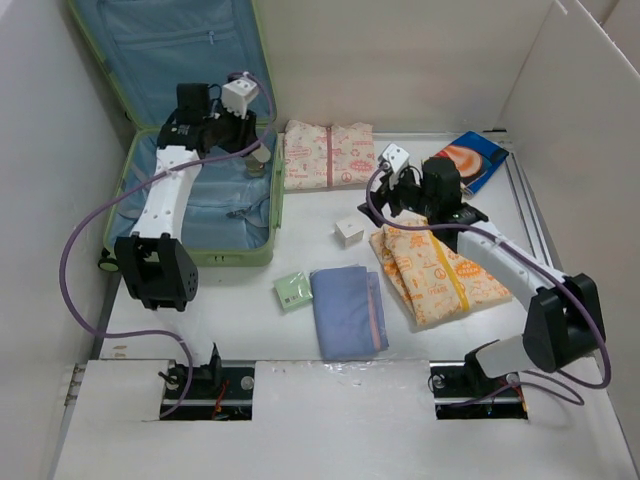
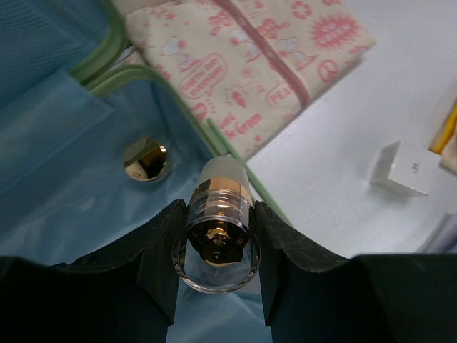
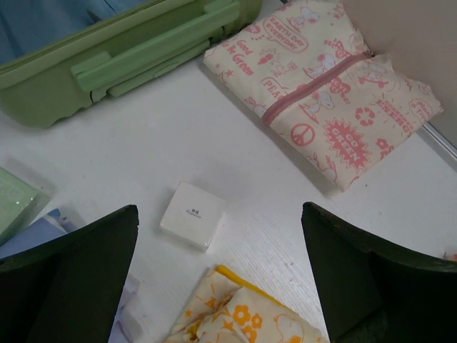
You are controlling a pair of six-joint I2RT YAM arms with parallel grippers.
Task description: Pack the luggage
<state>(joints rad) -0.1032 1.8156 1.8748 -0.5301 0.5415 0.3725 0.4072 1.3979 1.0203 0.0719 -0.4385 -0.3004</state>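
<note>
The luggage (image 1: 200,257), a light-green hard-shell suitcase with blue lining, lies open at the back left, its lid leaning on the wall. My left gripper (image 1: 258,152) is over its right side, shut on a small clear bottle (image 2: 218,214) with a gold core and a frosted cap. A round gold object (image 2: 145,158) lies on the lining below. The suitcase rim (image 2: 235,153) runs just beyond the bottle. My right gripper (image 1: 385,210) is open and empty (image 3: 218,264) above the table, near a small white box (image 3: 192,215) and a yellow patterned pouch (image 3: 243,314).
A pink patterned pouch (image 1: 328,155) lies right of the suitcase. The white box (image 1: 349,231), a green pad (image 1: 293,291), a folded blue cloth (image 1: 347,310) and the yellow pouch (image 1: 440,270) lie mid-table. A blue-orange book (image 1: 472,160) is at the back right. White walls enclose the table.
</note>
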